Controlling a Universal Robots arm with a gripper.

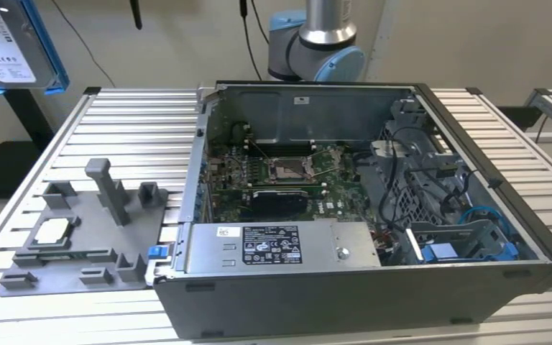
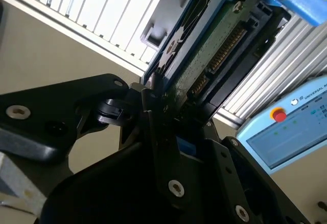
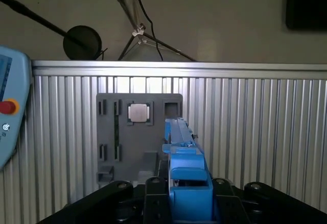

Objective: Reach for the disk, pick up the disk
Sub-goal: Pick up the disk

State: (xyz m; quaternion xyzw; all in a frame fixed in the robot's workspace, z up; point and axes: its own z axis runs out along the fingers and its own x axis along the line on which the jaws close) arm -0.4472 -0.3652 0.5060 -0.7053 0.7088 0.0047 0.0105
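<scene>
My fingers are clamped on the disk, and the second wrist view shows its green circuit-board side. In the exterior view it hangs high at that view's left, above the slatted table, well apart from the open computer case. Below it lies the grey fixture tray, which holds the processor chip.

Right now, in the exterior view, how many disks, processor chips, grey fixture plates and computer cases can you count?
disk: 1
processor chip: 1
grey fixture plate: 1
open computer case: 1
Total: 4
</scene>
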